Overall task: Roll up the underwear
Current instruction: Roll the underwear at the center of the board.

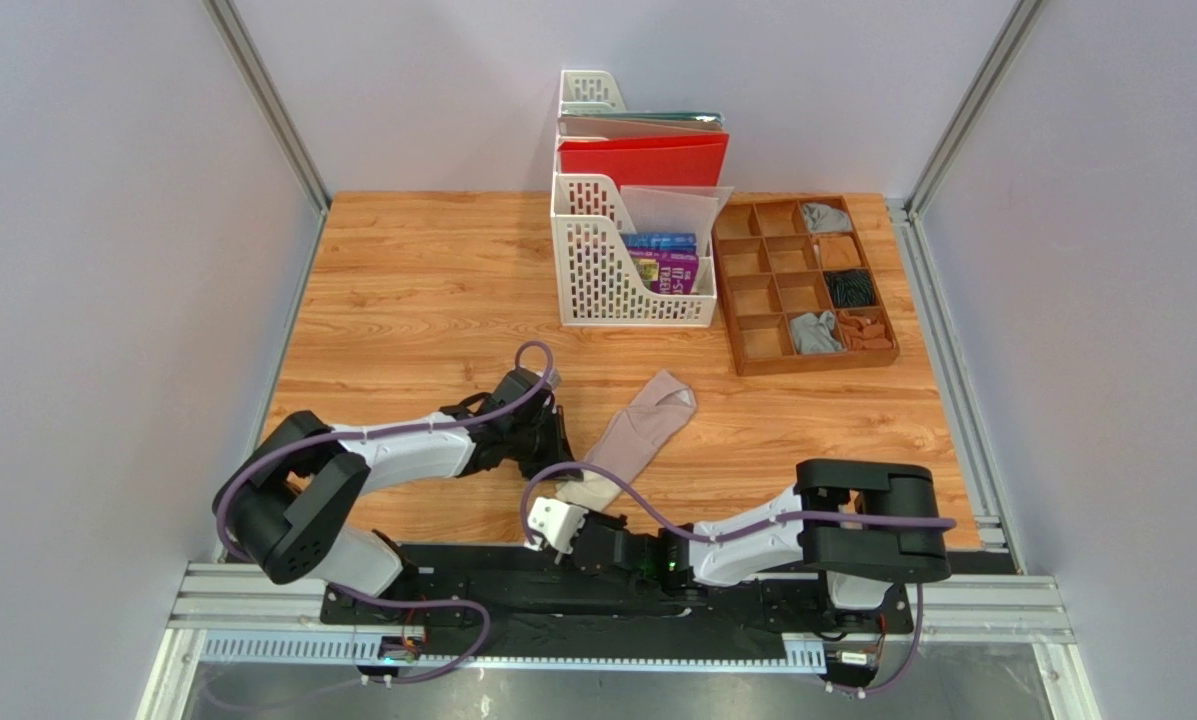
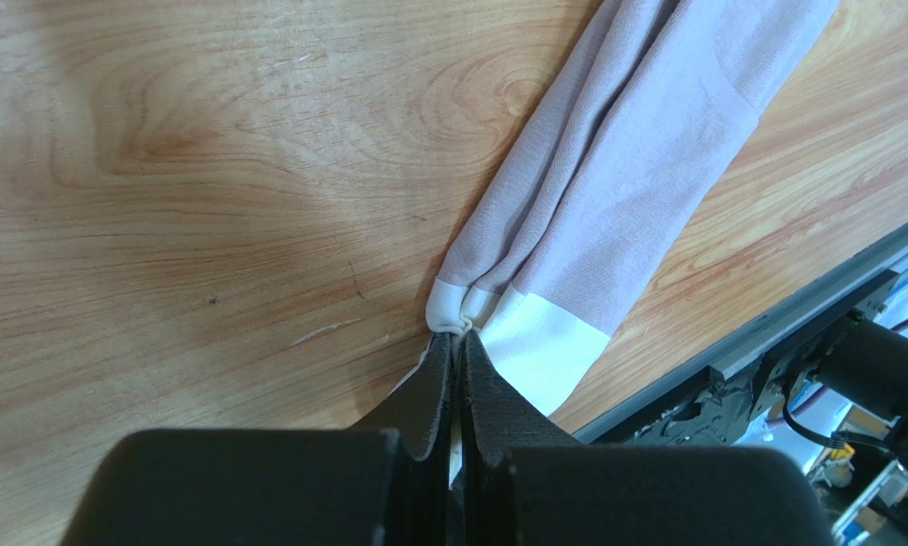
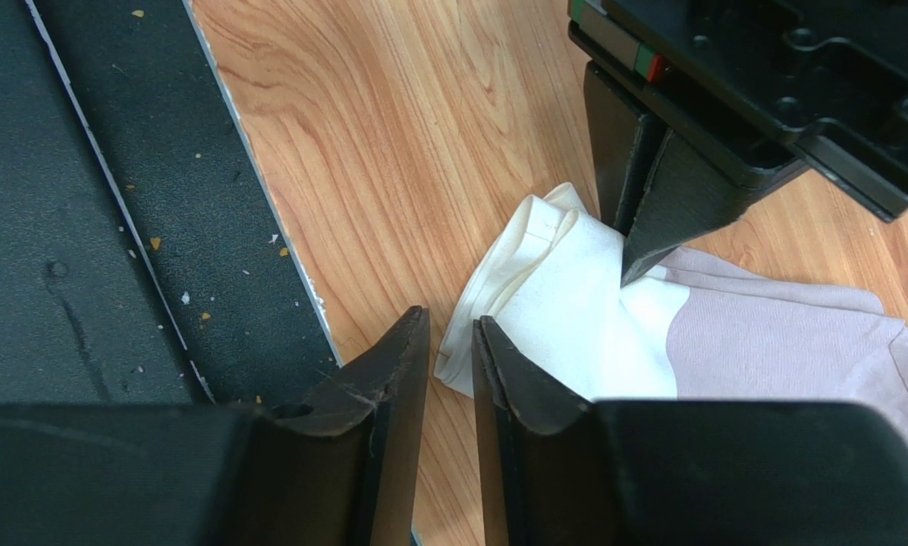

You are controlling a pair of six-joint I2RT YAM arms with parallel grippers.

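The pinkish-beige underwear (image 1: 642, 428) lies on the bench (image 2: 196, 171) as a long, narrow strip folded lengthwise. It runs diagonally, with its cream band (image 3: 572, 296) at the near end, just beside the dark rail (image 3: 105, 205) along the bench edge. The left end effector (image 2: 461, 336) is closed tight on a fold of that band, and the cloth bunches into a small pucker at its tips. This looks like a pinch meant to anchor or lift the end where a roll would begin. The right end effector (image 3: 453, 324) comes in low from the rail side with only a narrow gap between its fingers. The band's outer corner sits in or under that gap, and I cannot tell whether it is gripped at all. Having both end effectors at the same end fits starting the roll at the band and turning it up the strip toward the far end. No roll has formed yet. A wooden divided tray (image 1: 815, 365) at the back right holds small cloth bundles, probably where finished rolls go.
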